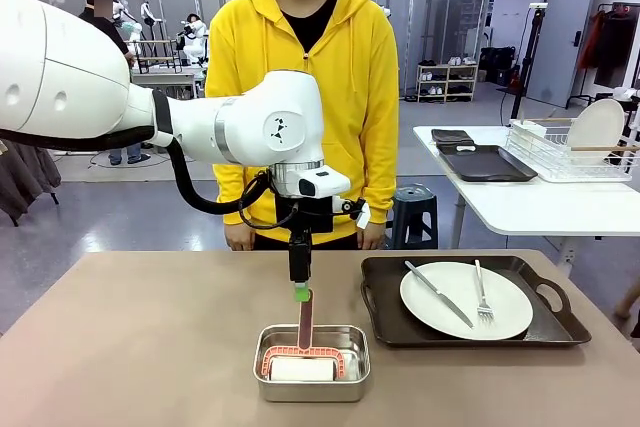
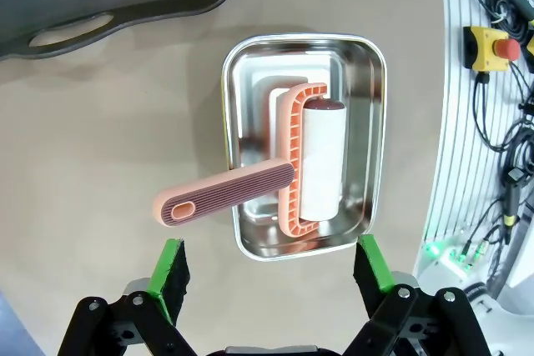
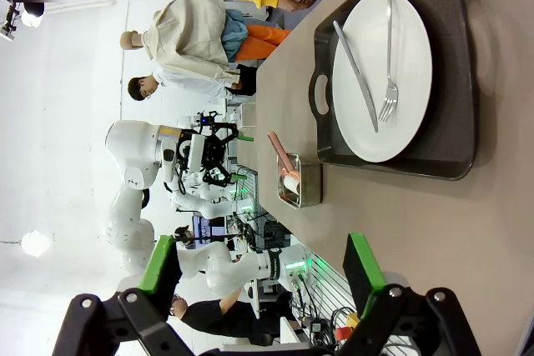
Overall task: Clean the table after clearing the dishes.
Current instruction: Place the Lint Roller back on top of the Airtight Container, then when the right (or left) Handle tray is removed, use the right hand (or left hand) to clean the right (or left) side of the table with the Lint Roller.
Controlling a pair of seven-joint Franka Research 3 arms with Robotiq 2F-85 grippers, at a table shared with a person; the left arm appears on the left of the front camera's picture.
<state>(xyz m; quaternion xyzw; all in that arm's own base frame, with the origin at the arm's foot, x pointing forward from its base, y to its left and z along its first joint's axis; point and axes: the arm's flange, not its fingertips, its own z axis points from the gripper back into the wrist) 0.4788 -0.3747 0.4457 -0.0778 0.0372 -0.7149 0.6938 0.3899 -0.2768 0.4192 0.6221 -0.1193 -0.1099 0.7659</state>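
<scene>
On the brown table (image 1: 130, 347) a steel pan (image 1: 260, 365) holds a lint roller (image 1: 305, 325) with a pink ribbed handle and a white roll. My left gripper (image 1: 300, 293) points straight down just above the handle's tip. In the left wrist view the left gripper (image 2: 271, 266) is open, with the handle (image 2: 225, 196) ahead of its fingers, untouched, and the pan (image 2: 242, 122) below. To the right, a white plate (image 1: 466, 299) with a knife (image 1: 438, 294) and a fork (image 1: 482, 297) lies on a dark tray (image 1: 385, 297). My right gripper (image 3: 260, 264) is open and holds nothing; it looks along the table at the plate (image 3: 384, 72).
A person in a yellow hoodie (image 1: 300, 77) stands at the far edge, arms down. At the back right a white side table (image 1: 530, 202) carries another dark tray (image 1: 485, 162) and a wire rack (image 1: 560, 152) holding a white plate (image 1: 597, 127).
</scene>
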